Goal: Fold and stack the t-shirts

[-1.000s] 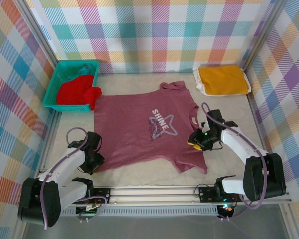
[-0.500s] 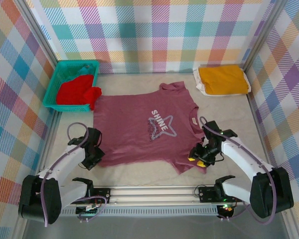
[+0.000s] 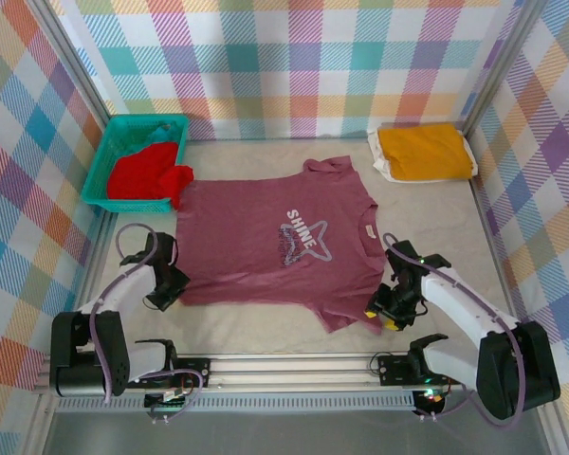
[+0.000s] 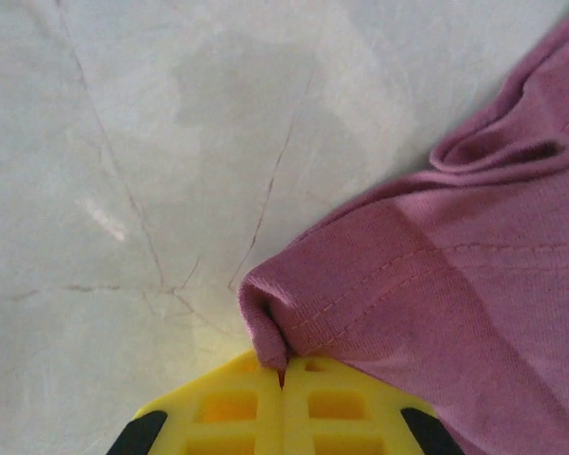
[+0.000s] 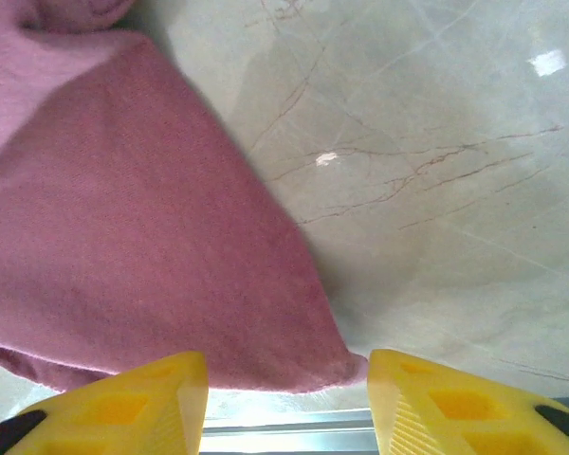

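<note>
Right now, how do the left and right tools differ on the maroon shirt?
The left tool is shut, pinching a hem corner of the maroon t-shirt; the right tool is open, a corner of the near sleeve lying loose between its jaws. The left tool is at the shirt's near-left corner, the right tool at its near-right. Both sit low over the table at the shirt's near side.

Pastel plaid walls (image 3: 303,57) on 3 sides of a pale, veined tabletop (image 3: 436,209), aluminium rail (image 3: 294,365) in front.
</note>
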You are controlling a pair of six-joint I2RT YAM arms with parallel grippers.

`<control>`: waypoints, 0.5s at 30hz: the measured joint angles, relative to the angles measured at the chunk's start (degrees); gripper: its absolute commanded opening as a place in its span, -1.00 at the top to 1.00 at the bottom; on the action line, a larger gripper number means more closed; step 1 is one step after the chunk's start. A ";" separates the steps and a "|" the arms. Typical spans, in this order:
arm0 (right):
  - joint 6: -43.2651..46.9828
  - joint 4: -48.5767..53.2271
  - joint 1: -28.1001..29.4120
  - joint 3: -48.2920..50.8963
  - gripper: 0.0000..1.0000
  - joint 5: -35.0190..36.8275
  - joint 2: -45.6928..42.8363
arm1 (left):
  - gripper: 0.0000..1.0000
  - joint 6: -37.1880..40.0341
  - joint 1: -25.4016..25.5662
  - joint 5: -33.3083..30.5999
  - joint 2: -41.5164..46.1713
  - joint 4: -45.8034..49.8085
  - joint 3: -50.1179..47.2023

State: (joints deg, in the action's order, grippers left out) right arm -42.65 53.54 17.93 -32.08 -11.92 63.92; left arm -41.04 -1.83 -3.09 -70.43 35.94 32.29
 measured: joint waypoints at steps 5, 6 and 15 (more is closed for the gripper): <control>0.04 -1.14 1.33 0.24 0.02 -0.61 0.68 | 1.00 1.22 -1.44 1.36 -1.03 -2.19 0.33; 0.04 -1.22 1.60 0.24 0.02 -0.68 0.90 | 1.00 1.51 -1.64 1.60 -1.11 -2.47 0.35; -0.52 -2.05 4.61 0.26 0.05 -1.53 3.54 | 1.00 1.92 -1.86 2.19 -1.11 -3.17 0.37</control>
State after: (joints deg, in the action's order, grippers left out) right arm -43.18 51.48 22.55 -31.81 -13.45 67.46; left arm -39.11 -3.68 -0.91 -71.55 32.77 32.67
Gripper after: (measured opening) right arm 0.479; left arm 0.049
